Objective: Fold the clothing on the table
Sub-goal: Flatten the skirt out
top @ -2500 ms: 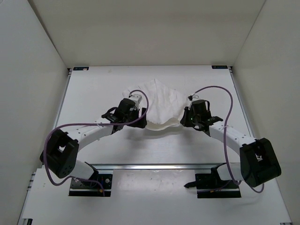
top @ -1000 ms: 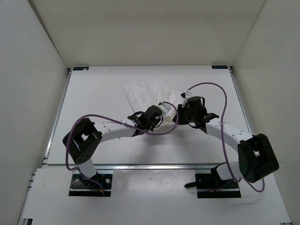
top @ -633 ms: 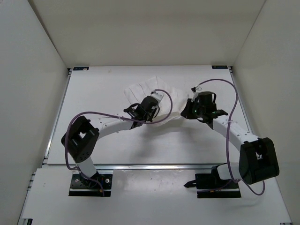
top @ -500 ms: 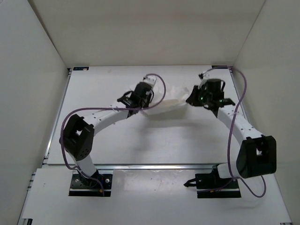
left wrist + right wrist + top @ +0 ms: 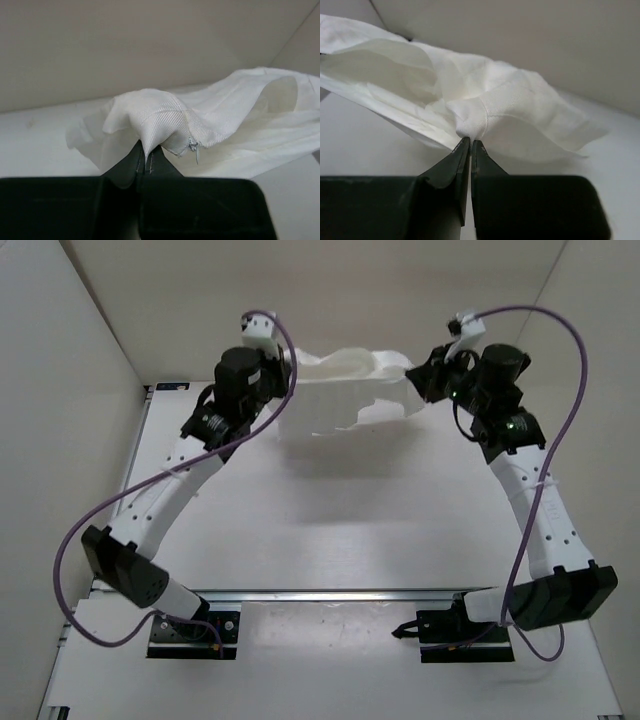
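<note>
A corner could be pulled free if the arms are drawn further apart, since only a small bunch of thin fabric is pinched in the clenched left end effector [image 5: 148, 156] and right end effector [image 5: 470, 146]. The clothing [image 5: 345, 375] is held stretched between them, lifted above the tabletop [image 5: 330, 510], near the far wall.

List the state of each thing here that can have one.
clothing, held up above the table, stretched out sideways.
left fingers, shut on one end of the clothing.
right fingers, shut on its other end.
</note>
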`<state>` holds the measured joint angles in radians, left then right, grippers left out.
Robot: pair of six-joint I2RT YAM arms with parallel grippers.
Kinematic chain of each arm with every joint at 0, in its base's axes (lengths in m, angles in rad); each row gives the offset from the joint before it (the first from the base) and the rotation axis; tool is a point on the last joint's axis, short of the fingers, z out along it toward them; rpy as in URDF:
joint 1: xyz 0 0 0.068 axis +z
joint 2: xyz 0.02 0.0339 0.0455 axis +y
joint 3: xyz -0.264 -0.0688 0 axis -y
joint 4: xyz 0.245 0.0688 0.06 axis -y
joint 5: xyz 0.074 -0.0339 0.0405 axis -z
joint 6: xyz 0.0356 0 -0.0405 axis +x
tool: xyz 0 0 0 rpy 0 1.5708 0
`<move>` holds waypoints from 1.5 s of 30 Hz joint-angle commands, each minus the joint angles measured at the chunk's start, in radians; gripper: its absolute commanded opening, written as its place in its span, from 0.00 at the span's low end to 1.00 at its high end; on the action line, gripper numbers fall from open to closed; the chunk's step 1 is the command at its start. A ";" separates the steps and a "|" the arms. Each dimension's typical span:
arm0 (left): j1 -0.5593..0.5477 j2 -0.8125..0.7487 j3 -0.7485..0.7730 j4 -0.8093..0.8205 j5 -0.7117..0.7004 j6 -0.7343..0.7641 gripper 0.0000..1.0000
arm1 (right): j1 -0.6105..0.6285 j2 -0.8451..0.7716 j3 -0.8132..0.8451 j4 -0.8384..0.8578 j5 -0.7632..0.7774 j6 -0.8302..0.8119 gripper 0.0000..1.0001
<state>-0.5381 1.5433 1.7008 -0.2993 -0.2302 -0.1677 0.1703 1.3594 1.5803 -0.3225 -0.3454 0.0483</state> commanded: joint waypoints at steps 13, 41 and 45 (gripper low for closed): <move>0.078 -0.414 -0.828 -0.184 0.066 -0.090 0.00 | -0.018 -0.295 -0.738 -0.072 0.022 0.099 0.00; 0.061 -0.271 -0.728 -0.165 0.028 -0.122 0.00 | 0.449 0.486 -0.272 -0.058 -0.162 0.171 0.69; 0.078 -0.305 -0.754 -0.170 0.022 -0.128 0.00 | 0.465 0.601 -0.155 -0.133 -0.133 0.140 0.65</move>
<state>-0.4778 1.2964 0.9596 -0.4675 -0.1905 -0.2836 0.6170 1.9114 1.3510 -0.3916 -0.4923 0.2253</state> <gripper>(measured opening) 0.037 0.660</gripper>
